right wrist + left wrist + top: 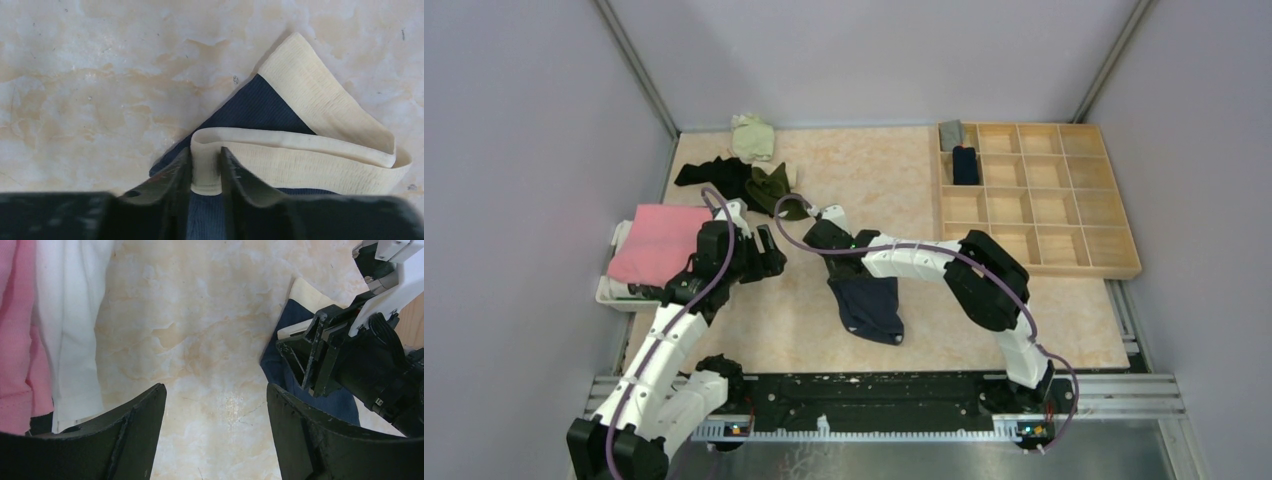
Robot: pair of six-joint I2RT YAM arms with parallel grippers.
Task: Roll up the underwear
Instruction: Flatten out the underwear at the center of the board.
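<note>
Navy underwear (867, 305) lies on the desk (754, 330), its beige waistband (320, 110) between the closing fingers of the right claw (205, 156). Just left of it, the left claw (216, 390) hangs spread wide (gripping nothing), beside a pink cloth (659, 240). Farther back are piled dark and olive underwear (769, 185) and a wooden compartment tray (1084, 268).

Navy underwear (869, 305) with cream waistband (320, 95), peach-marbled tabletop (1044, 310), pink cloth (659, 242), olive green underwear (774, 187), light wood tray (1124, 265)
</note>
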